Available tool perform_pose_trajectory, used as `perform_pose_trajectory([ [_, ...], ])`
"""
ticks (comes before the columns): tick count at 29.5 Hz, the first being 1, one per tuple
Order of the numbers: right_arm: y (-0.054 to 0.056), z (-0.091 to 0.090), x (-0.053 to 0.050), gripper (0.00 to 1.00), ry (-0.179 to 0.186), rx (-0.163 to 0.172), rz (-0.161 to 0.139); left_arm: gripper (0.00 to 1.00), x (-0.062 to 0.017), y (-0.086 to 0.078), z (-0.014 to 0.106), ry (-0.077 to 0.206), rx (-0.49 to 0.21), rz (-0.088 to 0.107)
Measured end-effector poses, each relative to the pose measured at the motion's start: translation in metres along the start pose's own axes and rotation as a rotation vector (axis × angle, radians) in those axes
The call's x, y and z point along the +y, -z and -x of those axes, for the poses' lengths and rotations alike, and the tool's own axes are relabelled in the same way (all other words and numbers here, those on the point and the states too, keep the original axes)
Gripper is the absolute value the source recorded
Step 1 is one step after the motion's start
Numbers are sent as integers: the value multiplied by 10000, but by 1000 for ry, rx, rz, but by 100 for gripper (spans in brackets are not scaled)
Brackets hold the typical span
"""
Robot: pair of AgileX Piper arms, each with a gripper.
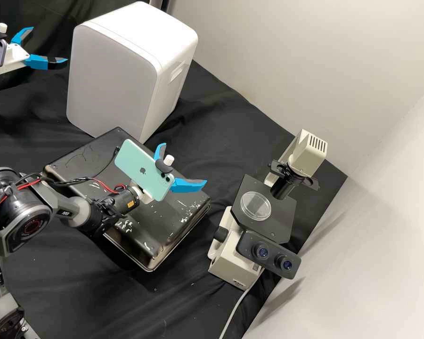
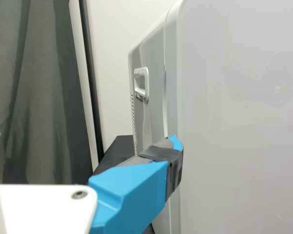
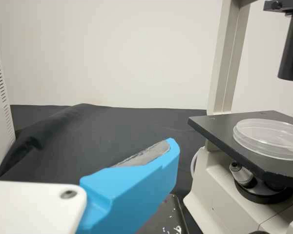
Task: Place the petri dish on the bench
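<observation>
petri dish (image 1: pixel 256 205) on microscope stage (image 1: pixel 279 222), near right hand (image 1: pixel 183 165)

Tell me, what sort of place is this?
Most likely a laboratory: a microscope with a clear petri dish on its stage, and a white appliance, all on a black-draped bench.

A plain white wall (image 1: pixel 315 56) stands behind the bench (image 1: pixel 231 127), which is draped in wrinkled black cloth (image 1: pixel 80 282). A second pale wall (image 1: pixel 386 226) meets it in a corner at the right. At the far left a dark grey curtain (image 2: pixel 29 97) hangs beside a black upright strip (image 2: pixel 90 83); the light is soft and even.
</observation>
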Motion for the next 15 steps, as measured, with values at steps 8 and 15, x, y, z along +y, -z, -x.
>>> perform_pose_trajectory([
  [8, 0, 0, 0, 100, 0, 0, 0, 100, 0, 0, 0, 0, 0, 0],
  [15, 0, 0, 0, 100, 0, 0, 0, 100, -10, -38, 29, 5, -12, 2],
])
